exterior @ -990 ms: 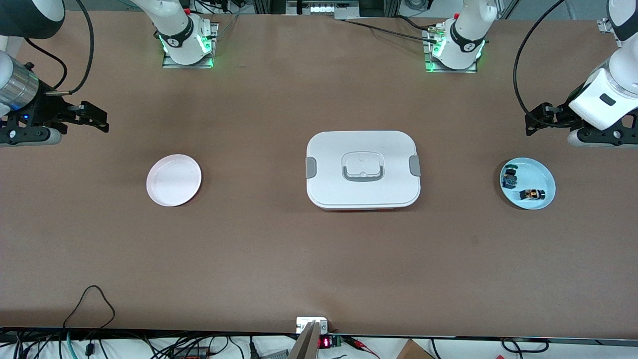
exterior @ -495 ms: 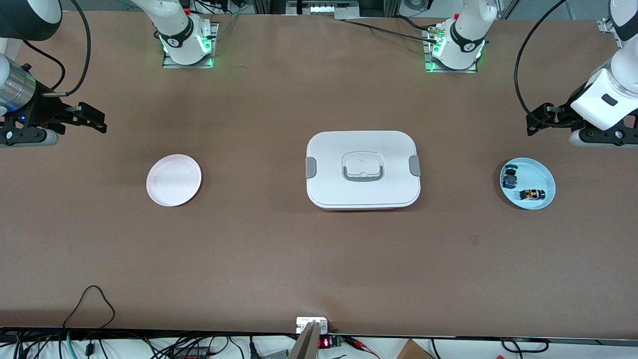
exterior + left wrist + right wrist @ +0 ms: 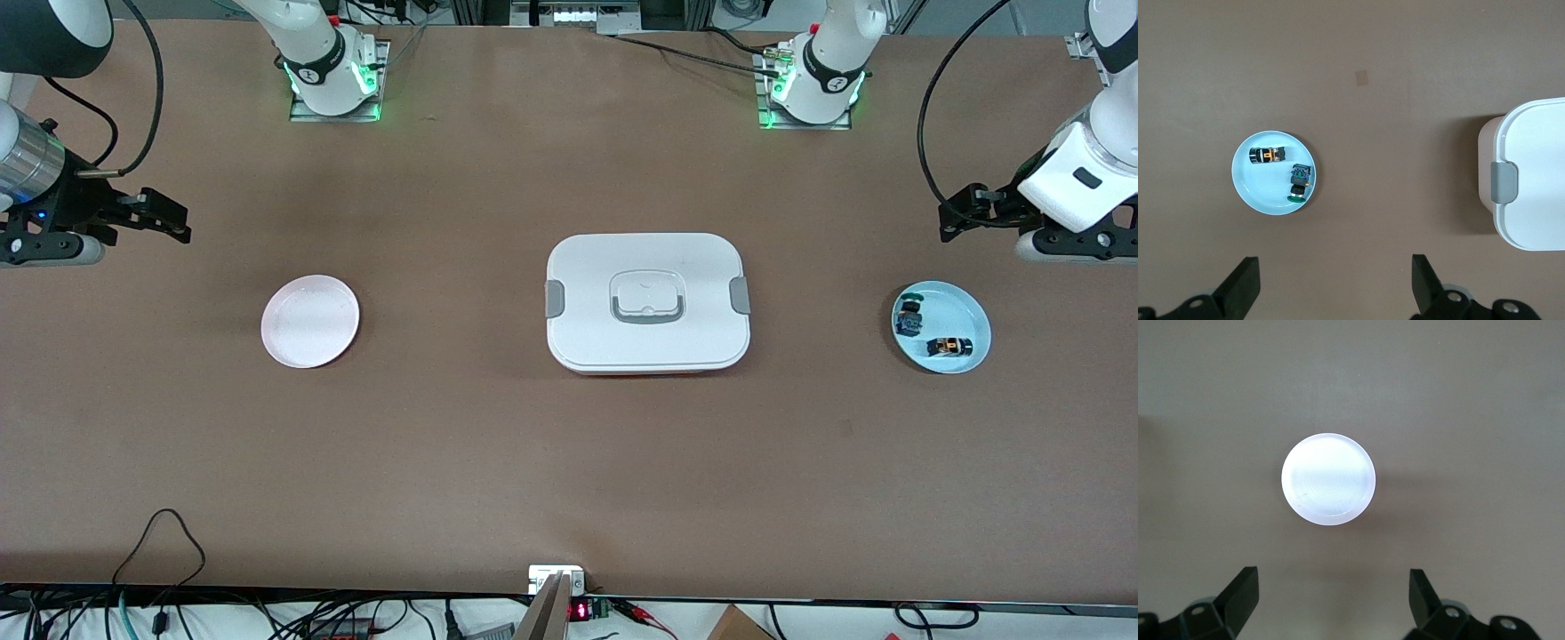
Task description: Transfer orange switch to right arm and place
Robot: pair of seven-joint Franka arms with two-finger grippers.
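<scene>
The left pincer [image 3: 949, 222] hung in the air over bare counter [image 3: 569, 462] at the left arm's end, its fingers [image 3: 1245, 283] spread wide with nothing between them. Just nearer to the front camera than the spot under it lay a pale blue plate [image 3: 969, 311]. In that plate rested the orange switch [image 3: 949, 346], lying on its side, its black body showing an orange band. Beside it in the same plate, a little farther from the front camera, sat a second black switch with a blue-green top [image 3: 909, 318]; the two were close but apart.

The right pincer [image 3: 169, 222] hung over the counter at the right arm's end, likewise spread wide and empty, its fingers [image 3: 1241, 593] showing dark at the edge of the right wrist view. A pale pink plate [image 3: 310, 321] lay on the counter nearer to the front camera than the spot under that pincer, with nothing in it.

Between the two plates, at the middle of the counter, stood a white lidded box [image 3: 647, 302] with grey clasps at its two short ends and a grey handle recessed in the lid. It was well apart from both plates.
</scene>
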